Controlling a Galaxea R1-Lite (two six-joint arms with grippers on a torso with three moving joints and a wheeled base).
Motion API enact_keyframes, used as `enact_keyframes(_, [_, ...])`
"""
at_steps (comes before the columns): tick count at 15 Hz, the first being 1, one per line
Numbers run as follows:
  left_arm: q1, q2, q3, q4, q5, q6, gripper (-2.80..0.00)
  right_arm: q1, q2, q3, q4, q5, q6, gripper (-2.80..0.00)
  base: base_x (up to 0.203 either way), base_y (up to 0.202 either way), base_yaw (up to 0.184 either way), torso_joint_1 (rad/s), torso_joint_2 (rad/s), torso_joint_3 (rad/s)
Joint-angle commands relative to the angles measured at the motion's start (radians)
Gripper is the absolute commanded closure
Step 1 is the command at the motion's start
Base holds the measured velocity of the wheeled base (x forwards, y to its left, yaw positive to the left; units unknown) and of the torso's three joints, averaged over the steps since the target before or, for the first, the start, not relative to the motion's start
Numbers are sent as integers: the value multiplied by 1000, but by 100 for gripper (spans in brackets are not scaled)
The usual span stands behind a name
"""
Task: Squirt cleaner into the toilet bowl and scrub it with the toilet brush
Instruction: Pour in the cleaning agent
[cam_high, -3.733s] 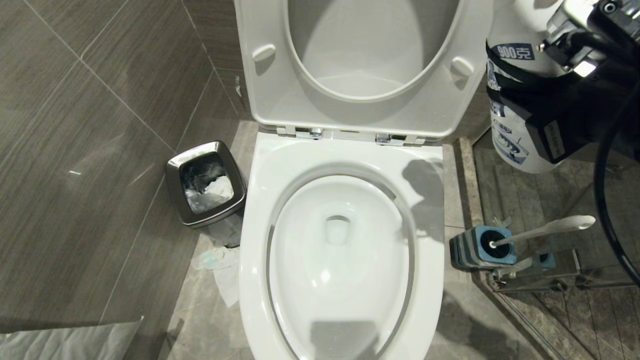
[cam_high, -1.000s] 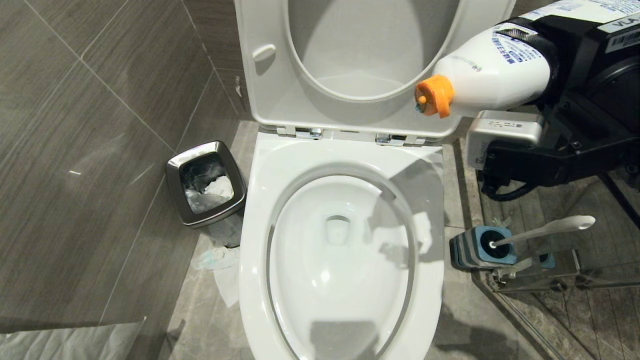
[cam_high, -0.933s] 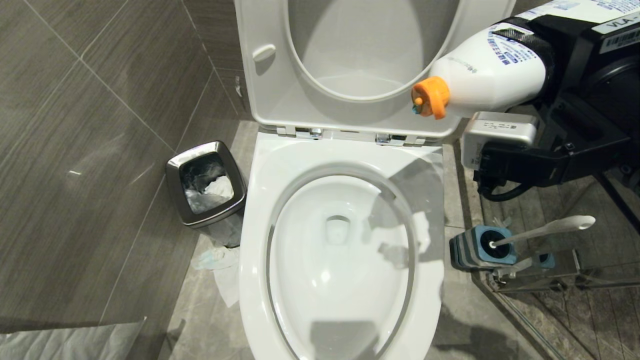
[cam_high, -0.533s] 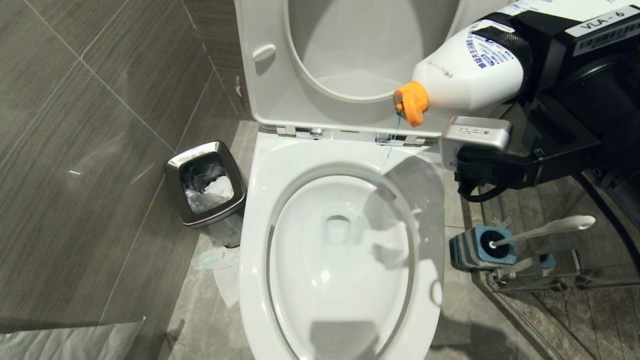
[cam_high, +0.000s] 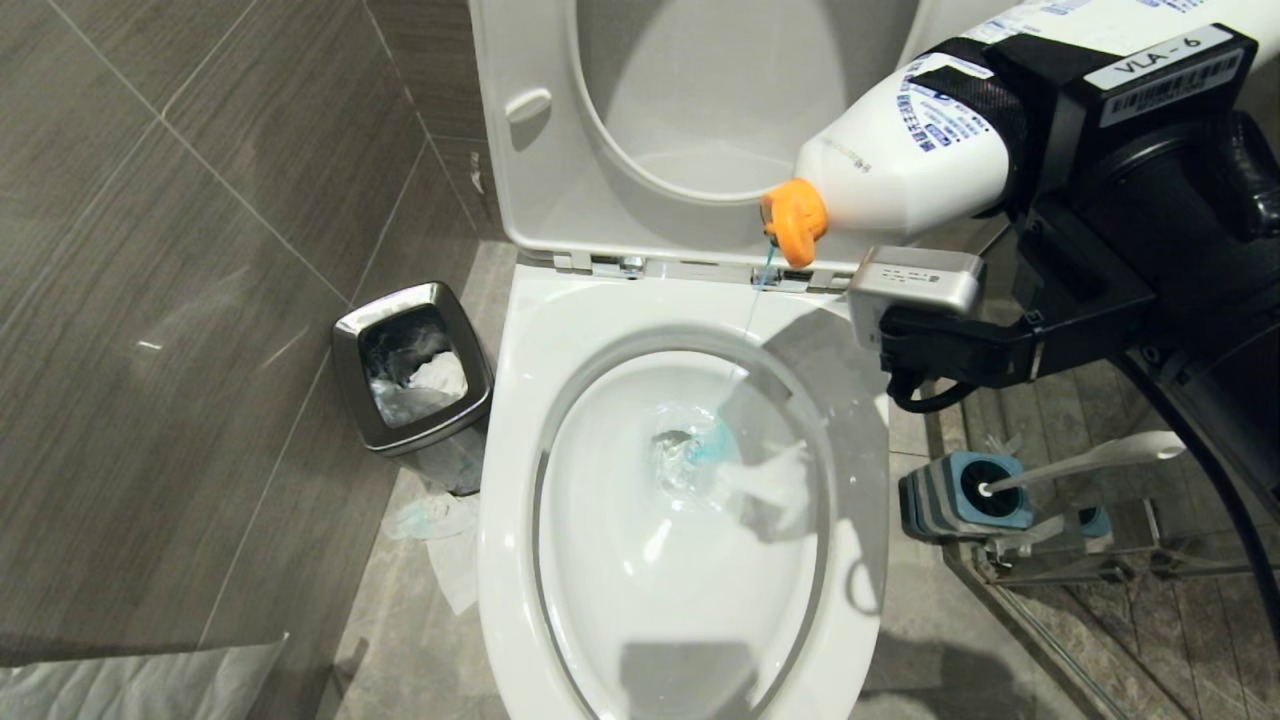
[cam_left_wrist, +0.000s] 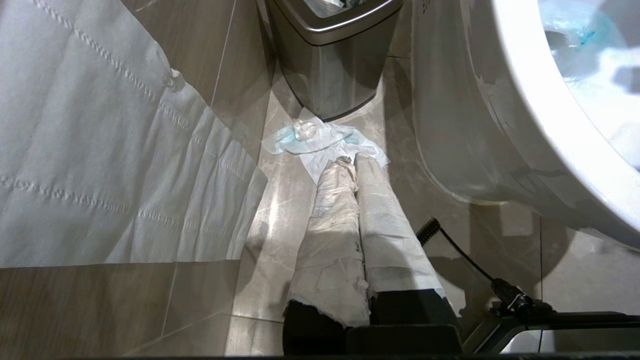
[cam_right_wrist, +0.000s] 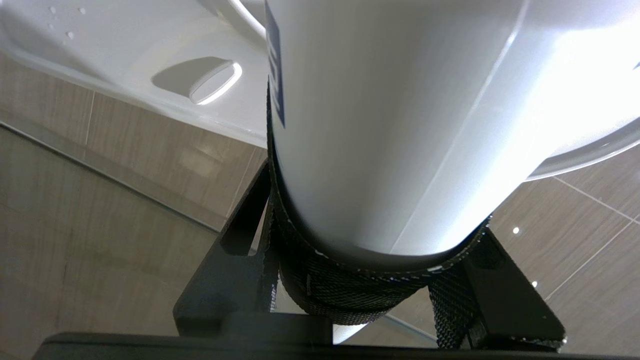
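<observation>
The cleaner (cam_high: 910, 170), a white bottle with an orange nozzle (cam_high: 793, 222), hangs tilted nozzle-down over the back of the toilet bowl (cam_high: 520, 420). My right gripper (cam_high: 1015, 110) is shut on its dark-banded lower part, and the right wrist view shows the bottle (cam_right_wrist: 380, 125) filling the gap between the gripper's (cam_right_wrist: 372, 245) black fingers. A thin teal stream falls from the nozzle into a teal patch (cam_high: 712, 452) in the water. The toilet brush (cam_high: 1100, 458) stands in its blue-and-grey holder (cam_high: 960, 495) on the floor to the right. My left gripper (cam_left_wrist: 352, 162), wrapped in white paper, hangs shut low beside the toilet.
A steel bin (cam_high: 412, 365) stands left of the toilet with crumpled paper (cam_high: 440, 540) on the floor by it. The seat and lid (cam_high: 700, 240) are raised. A glass shower partition (cam_high: 1100, 600) runs behind the brush holder. A white quilted sheet (cam_left_wrist: 100, 150) hangs near my left arm.
My right gripper has carried the cleaner leftward and tipped its nozzle further down. A teal stream has started and now reaches the water, colouring it.
</observation>
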Motion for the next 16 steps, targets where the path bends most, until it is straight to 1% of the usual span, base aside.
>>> enact_keyframes(1, [0,0,0,0,0,0,0,0,14,-15,-8,-3,-10,0,0,0,0,0,0,0])
enact_keyframes(5, [0,0,0,0,0,0,0,16,35,-32,-25,-4,-10,0,0,0,0,0,0,0])
enact_keyframes(9, [0,0,0,0,0,0,0,22,104,-31,-157,-5,-7,0,0,0,0,0,0,0])
enact_keyframes(11, [0,0,0,0,0,0,0,23,116,-29,-182,-5,-6,0,0,0,0,0,0,0])
enact_keyframes(12, [0,0,0,0,0,0,0,23,117,-28,-187,-5,1,0,0,0,0,0,0,0])
enact_keyframes(14, [0,0,0,0,0,0,0,34,119,-22,-187,-9,48,0,0,0,0,0,0,0])
enact_keyframes(16, [0,0,0,0,0,0,0,42,114,-23,-189,-11,54,0,0,0,0,0,0,0])
